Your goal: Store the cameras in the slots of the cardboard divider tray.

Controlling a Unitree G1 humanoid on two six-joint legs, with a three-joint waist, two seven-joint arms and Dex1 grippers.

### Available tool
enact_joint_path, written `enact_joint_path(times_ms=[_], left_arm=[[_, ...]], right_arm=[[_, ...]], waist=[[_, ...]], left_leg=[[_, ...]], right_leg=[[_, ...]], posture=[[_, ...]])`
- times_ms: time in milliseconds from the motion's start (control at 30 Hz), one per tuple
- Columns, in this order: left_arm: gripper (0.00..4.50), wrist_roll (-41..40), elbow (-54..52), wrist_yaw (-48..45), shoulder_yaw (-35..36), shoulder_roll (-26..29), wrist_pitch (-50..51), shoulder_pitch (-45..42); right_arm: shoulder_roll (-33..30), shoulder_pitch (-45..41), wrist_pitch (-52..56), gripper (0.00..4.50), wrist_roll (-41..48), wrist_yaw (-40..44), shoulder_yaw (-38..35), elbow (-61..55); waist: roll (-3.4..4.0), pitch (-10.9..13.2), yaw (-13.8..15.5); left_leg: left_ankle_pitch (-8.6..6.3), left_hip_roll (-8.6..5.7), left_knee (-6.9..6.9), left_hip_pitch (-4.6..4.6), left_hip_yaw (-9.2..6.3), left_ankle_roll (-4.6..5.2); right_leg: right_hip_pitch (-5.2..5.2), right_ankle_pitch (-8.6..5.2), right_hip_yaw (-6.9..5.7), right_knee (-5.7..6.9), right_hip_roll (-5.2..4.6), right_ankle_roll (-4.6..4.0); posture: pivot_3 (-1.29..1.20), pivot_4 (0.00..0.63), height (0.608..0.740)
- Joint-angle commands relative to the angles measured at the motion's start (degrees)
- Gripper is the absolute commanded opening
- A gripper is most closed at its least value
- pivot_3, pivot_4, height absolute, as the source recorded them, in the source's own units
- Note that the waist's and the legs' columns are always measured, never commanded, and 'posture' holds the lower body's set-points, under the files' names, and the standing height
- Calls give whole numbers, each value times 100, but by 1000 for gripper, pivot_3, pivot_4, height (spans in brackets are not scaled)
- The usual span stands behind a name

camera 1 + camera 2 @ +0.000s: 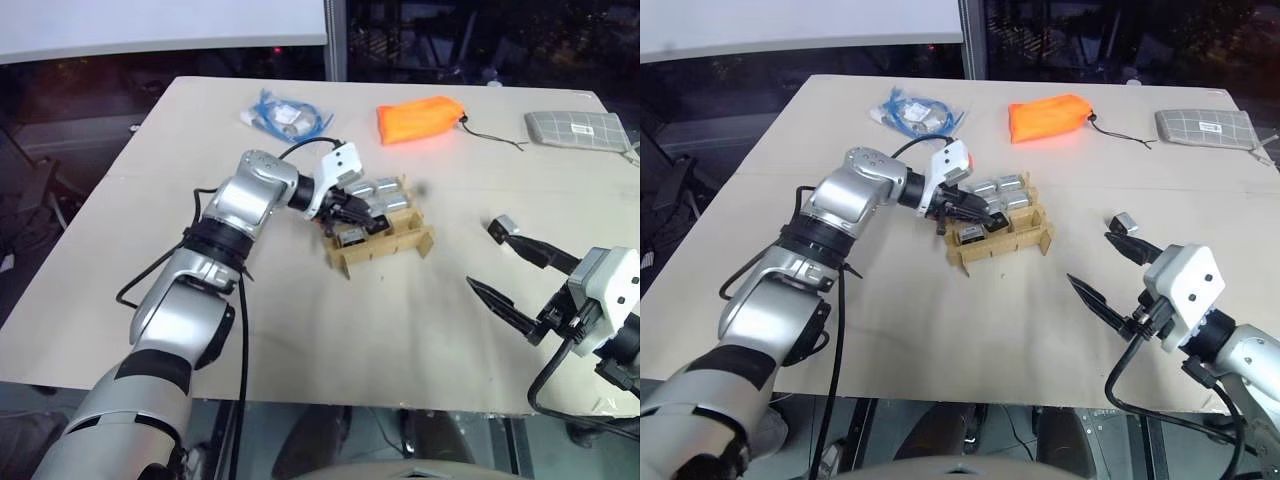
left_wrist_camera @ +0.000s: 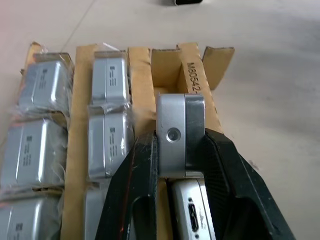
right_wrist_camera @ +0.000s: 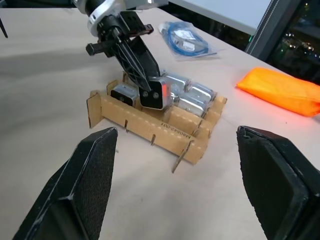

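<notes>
We are in the placing step; the left claw (image 2: 172,165) is clamped on a camera (image 2: 179,131) and holds it just above the near row of the cardboard divider tray (image 1: 395,243), which sits mid-table (image 1: 300,330) with its far and middle rows already filled by wrapped cameras (image 2: 107,112); one more camera (image 2: 192,215) stands in the near row just beside the held one. The held camera's long axis runs upright into the slot, its lens face turned sideways toward the tray's near edge. We judge the next move to be a short drop into the empty middle slot of the near row, keeping the body square to the strips, then letting go. The right claw (image 1: 510,275) hangs wide and empty at the right, with a spare camera (image 1: 1125,222) lying just beyond its fingertip.
</notes>
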Motion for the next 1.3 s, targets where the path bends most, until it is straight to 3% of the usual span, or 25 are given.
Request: enact_joint_path(times_ms=[33, 200, 400, 433, 600, 900, 1100, 1200, 1300], left_arm=[[691, 229, -106, -105, 3, 30, 13, -128], [691, 521, 75, -69, -21, -44, -51, -174], [3537, 376, -421, 75, 407, -68, 108, -116], [3690, 267, -631, 77, 527, -31, 244, -73], [3690, -586, -2338, 316, 1433, 176, 1178, 567], [3690, -2417, -5269, 907, 3191, 207, 1158, 2975], [3690, -3320, -5960, 1023, 3947, 508, 1280, 4402], [4482, -3742, -6263, 1091, 4356, 712, 1373, 5173], [4482, -3816, -6542, 1240, 4586, 769, 1171, 5750]], right_arm=[[-31, -11, -158, 3763, -20, -56, -48, -144], [-23, 3, -143, 3763, -45, -89, -16, -168], [-2, 43, -108, 3835, -322, -293, 108, -162], [-5, 46, -25, 3835, -326, -350, 145, -143], [-157, -399, 579, 3835, -378, -635, 453, 332], [-516, -2311, 1010, 3835, -1114, -785, 1108, 2814], [-472, -3249, 1166, 3835, -1175, -635, 1333, 3908], [-519, -3525, 1226, 3835, -1213, -429, 1508, 4299], [-533, -3719, 1322, 3835, -1240, -294, 1621, 4575]], waist=[[0, 0, -24], [0, 0, -101], [0, 0, -92], [-1, 1, -92], [2, -1, -142], [2, 0, -83], [4, -1, -87], [4, -1, -90], [6, -2, -80]], left_leg=[[-3, 0, 0, 0, 0, 5], [-10, 0, 3, 0, -1, 17], [-12, 0, 12, 1, -2, 20], [-12, 0, 14, 0, -1, 20], [-12, 0, 16, 2, 1, 19], [1, 5, 21, 7, 6, -3], [1, 5, 19, 9, 15, -3], [0, 5, 18, 8, 13, -2], [-12, 5, 17, 9, 16, 19]], right_leg=[[0, 0, 0, 2, 0, 0], [-1, 0, 0, 7, 0, 0], [-1, 0, -1, 17, -1, 1], [-1, 0, -2, 18, -1, 1], [-5, -1, 6, 26, -1, 1], [-7, 0, 10, 41, -3, -2], [-8, 1, 18, 38, -3, -3], [-8, 0, 17, 37, -3, -4], [-7, 0, 19, 36, -4, -4]], posture=[[0, 150, 740], [0, 150, 740], [0, 150, 740], [0, 150, 740], [0, 150, 740], [0, 150, 740], [0, 150, 740], [0, 150, 740], [0, 150, 740]])
